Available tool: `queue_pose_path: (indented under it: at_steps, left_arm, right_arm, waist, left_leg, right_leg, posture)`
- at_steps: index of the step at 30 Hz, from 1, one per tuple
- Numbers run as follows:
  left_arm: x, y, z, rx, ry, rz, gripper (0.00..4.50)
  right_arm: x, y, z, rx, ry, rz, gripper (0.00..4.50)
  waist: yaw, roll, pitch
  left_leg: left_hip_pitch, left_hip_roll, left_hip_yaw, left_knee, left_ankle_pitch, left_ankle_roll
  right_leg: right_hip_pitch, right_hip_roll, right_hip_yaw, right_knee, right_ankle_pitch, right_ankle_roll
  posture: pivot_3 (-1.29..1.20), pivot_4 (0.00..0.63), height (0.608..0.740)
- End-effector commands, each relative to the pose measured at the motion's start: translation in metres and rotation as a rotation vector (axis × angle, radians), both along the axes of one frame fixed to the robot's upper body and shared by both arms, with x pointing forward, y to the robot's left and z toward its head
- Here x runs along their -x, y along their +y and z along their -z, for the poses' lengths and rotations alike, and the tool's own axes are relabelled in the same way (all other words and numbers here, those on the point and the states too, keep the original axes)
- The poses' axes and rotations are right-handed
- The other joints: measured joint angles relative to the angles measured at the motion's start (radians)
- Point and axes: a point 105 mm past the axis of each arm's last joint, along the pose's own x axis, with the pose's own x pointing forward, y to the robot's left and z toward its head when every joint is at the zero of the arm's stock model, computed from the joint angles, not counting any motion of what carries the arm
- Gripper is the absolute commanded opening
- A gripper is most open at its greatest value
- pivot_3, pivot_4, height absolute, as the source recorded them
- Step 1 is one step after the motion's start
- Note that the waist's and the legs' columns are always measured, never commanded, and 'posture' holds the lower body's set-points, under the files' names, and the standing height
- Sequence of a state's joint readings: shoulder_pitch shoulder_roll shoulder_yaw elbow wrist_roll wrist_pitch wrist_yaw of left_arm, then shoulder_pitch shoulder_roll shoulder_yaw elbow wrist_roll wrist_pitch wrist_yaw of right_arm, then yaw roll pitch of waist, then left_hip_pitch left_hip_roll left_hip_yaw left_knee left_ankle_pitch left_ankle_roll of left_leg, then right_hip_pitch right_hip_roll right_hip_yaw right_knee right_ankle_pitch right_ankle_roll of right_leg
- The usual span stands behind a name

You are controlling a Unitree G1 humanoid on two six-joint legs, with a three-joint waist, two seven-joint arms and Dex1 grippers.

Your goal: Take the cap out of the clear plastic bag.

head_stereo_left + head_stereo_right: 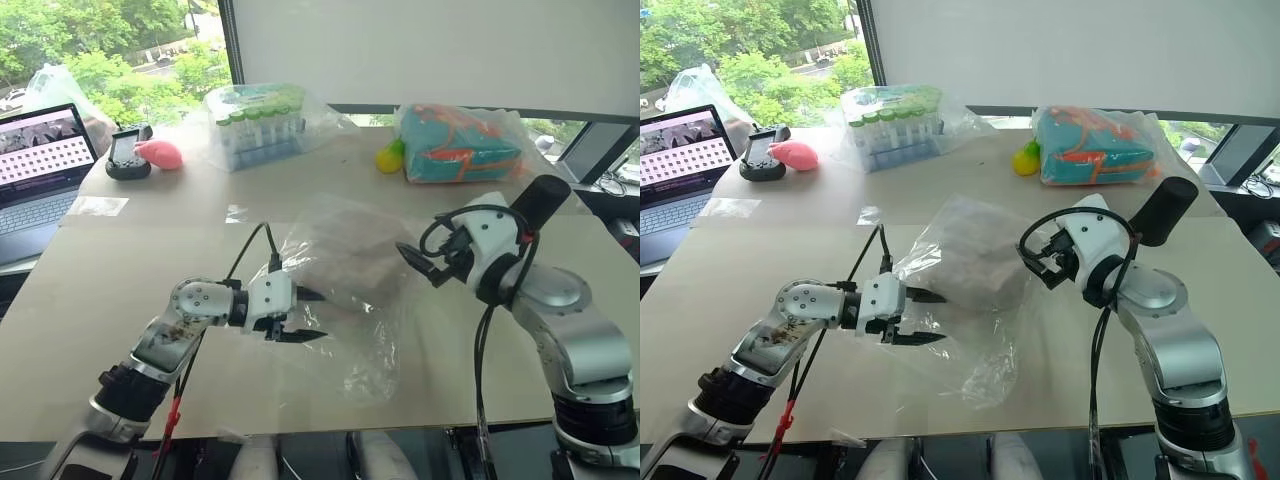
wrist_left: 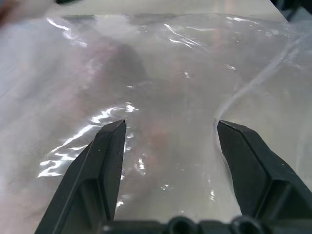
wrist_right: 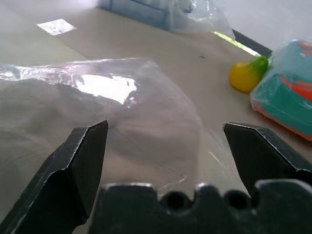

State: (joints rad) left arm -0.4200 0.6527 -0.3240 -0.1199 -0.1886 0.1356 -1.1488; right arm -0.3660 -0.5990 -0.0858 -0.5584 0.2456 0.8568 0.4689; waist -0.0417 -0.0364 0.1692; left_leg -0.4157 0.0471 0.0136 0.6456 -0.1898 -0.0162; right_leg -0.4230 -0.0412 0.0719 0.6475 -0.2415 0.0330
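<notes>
Cap lies inside the bag, mid-table, a little nearer the front edge than the back. It shows as a beige-grey mound through the plastic; no part of it looks to be outside. Judged: extraction not yet done, most of the task left.

Left gripper at the bag's left edge, fingers spread, nothing between them. In the left wrist view the film lies flat between and beyond the two fingertips; whether they touch it I cannot tell.

Right gripper hangs just off the bag's right side, above the table, fingers released wide and empty.

Where the bag's mouth is cannot be made out; loose crumpled plastic trails toward the front edge.

Left to do, as I judge it: grip the bag, find the opening, draw the cap clear.
</notes>
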Motion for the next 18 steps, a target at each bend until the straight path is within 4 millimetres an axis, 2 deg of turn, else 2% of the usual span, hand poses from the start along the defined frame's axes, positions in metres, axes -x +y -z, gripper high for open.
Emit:
queue_pose_path:
  at_steps: [1,8,12,18]
  left_arm:
    - [-0.003,0.003,0.003,-0.064,-0.062,0.038,3.15]
    - [-0.013,-0.002,-0.003,-0.057,-0.092,0.052,3.15]
    - [-0.012,-0.005,-0.006,-0.043,-0.088,0.078,2.22]
    - [-0.015,-0.011,-0.005,-0.045,-0.080,0.088,0.20]
  right_arm:
    - [0.006,-0.009,-0.020,0.007,-0.074,0.041,4.50]
    - [0.010,-0.010,-0.023,0.006,-0.080,0.062,4.50]
    - [0.012,-0.010,-0.022,0.004,-0.078,0.070,4.50]
    - [0.013,-0.011,-0.022,0.005,-0.080,0.083,4.50]
  waist:
    - [0.000,0.000,0.000]
    - [0.003,0.000,0.000]
    - [0.001,0.000,0.000]
    - [0.001,0.000,0.000]
  left_leg:
    - [0.000,0.000,0.000,0.000,0.000,0.000]
    - [-0.001,0.000,0.000,0.000,0.000,0.000]
    - [-0.001,0.000,0.000,0.000,0.000,0.000]
    - [0.000,0.000,0.000,0.000,0.000,0.000]
  right_leg:
    - [0.000,0.000,0.000,0.000,0.000,0.000]
    - [0.000,0.000,0.000,0.000,0.000,0.000]
    - [0.000,0.000,0.000,0.000,0.000,0.000]
    - [0.000,0.000,0.000,0.000,0.000,0.000]
  posture:
    - [0.00,0.150,0.740]
    - [0.00,0.150,0.740]
    - [0.00,0.150,0.740]
    - [0.00,0.150,0.740]
